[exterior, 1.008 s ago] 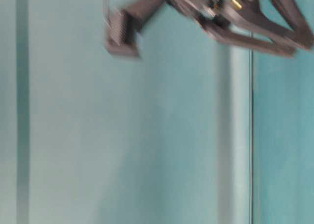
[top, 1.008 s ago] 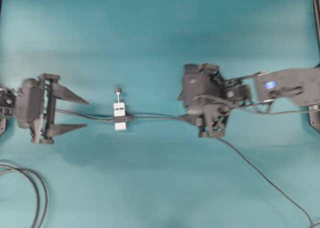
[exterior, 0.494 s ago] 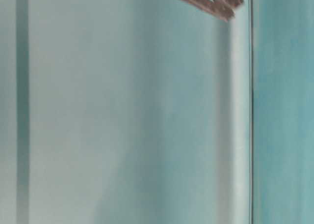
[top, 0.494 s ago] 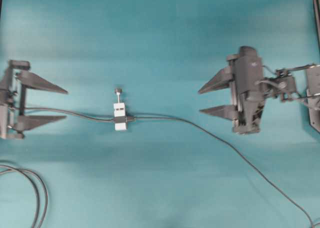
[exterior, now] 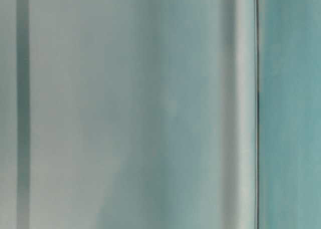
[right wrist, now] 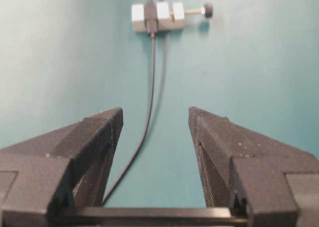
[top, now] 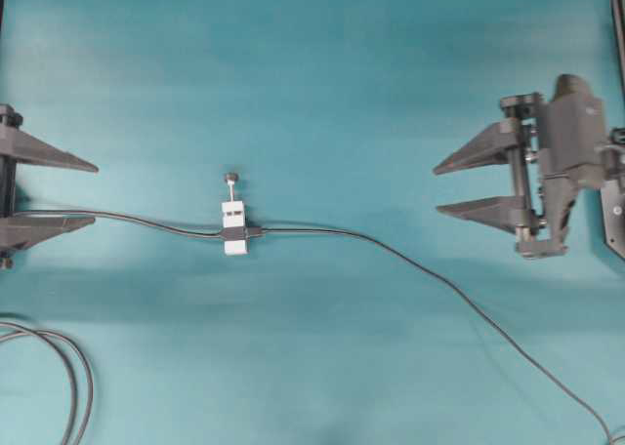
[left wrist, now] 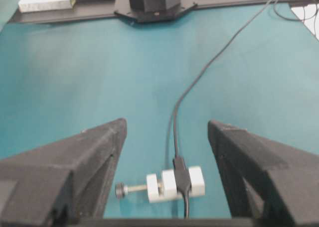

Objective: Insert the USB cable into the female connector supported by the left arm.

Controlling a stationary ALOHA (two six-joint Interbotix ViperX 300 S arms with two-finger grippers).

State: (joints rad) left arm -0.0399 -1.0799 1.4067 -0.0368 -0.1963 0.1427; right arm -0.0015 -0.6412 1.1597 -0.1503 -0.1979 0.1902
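The female connector (top: 234,233) lies on the teal mat at centre, clamped in its white block (top: 233,218) with a dark-knobbed screw (top: 230,178). The USB cable (top: 439,279) runs from the lower right, and its plug meets the socket at the block. My left gripper (top: 94,193) is open and empty at the far left edge. My right gripper (top: 437,190) is open and empty at the far right. The left wrist view shows the block (left wrist: 197,181) and cable (left wrist: 199,77) between my open left gripper (left wrist: 167,123). The right wrist view shows the block (right wrist: 157,16) far ahead of my open right gripper (right wrist: 155,110).
Thicker looped black cables (top: 68,367) lie at the bottom left corner. The connector's own thin cable (top: 146,221) runs left between the left fingers. The opposite arm's base (left wrist: 154,0) stands at the mat's far edge. The table-level view shows only blurred teal surfaces.
Both arms have drawn back outward from the connector, the left one leftward and the right one rightward. The right gripper has turned level, jaws open. The gripper has left the table-level view.
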